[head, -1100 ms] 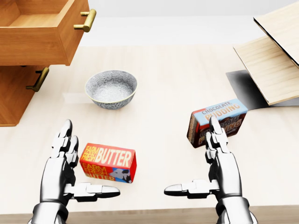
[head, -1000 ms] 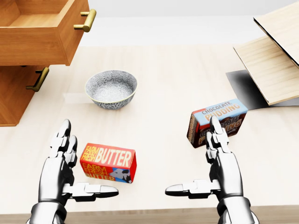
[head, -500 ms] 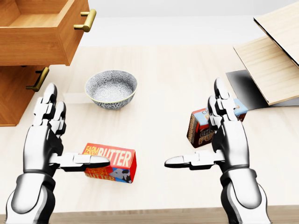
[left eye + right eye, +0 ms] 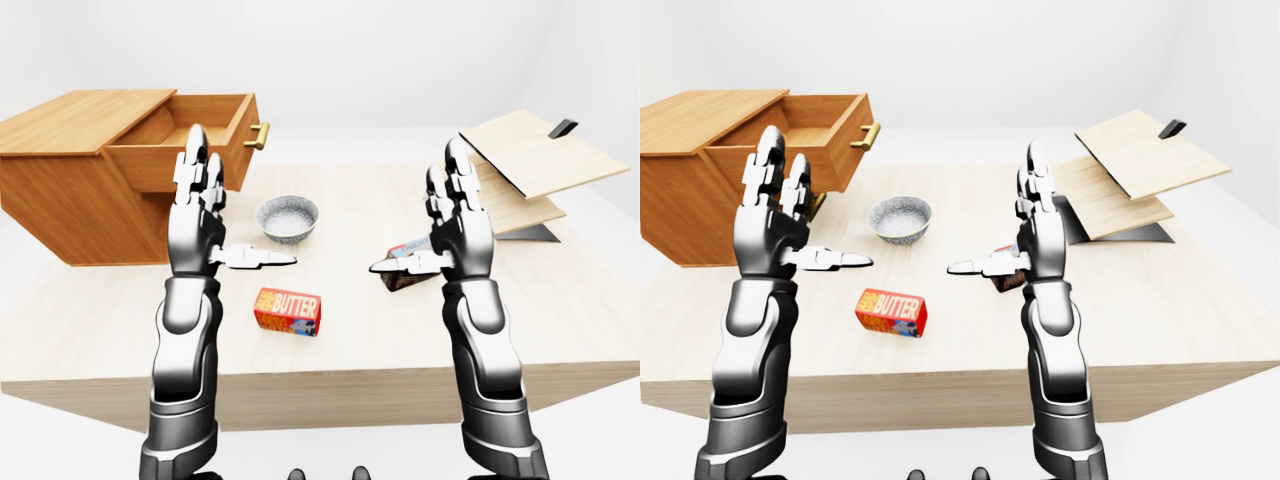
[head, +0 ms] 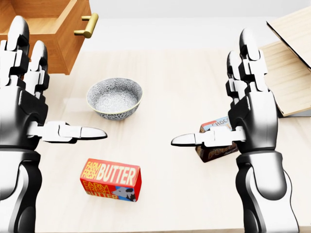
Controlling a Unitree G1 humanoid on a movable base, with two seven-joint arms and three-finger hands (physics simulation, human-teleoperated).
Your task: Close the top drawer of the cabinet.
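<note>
Still open, top drawer (image 4: 205, 120) behind left fingers (image 4: 196, 175)

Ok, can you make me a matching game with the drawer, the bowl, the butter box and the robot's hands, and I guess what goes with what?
Things:
1. top drawer
2. bowl
3. butter box
4. left hand and right hand

Descriptions:
A. red and orange, lying on the table
B. raised, fingers open, holding nothing
C. pulled out of the wooden cabinet
D. grey, empty, standing on the table

Pairs: 1-C, 2-D, 3-A, 4-B
</note>
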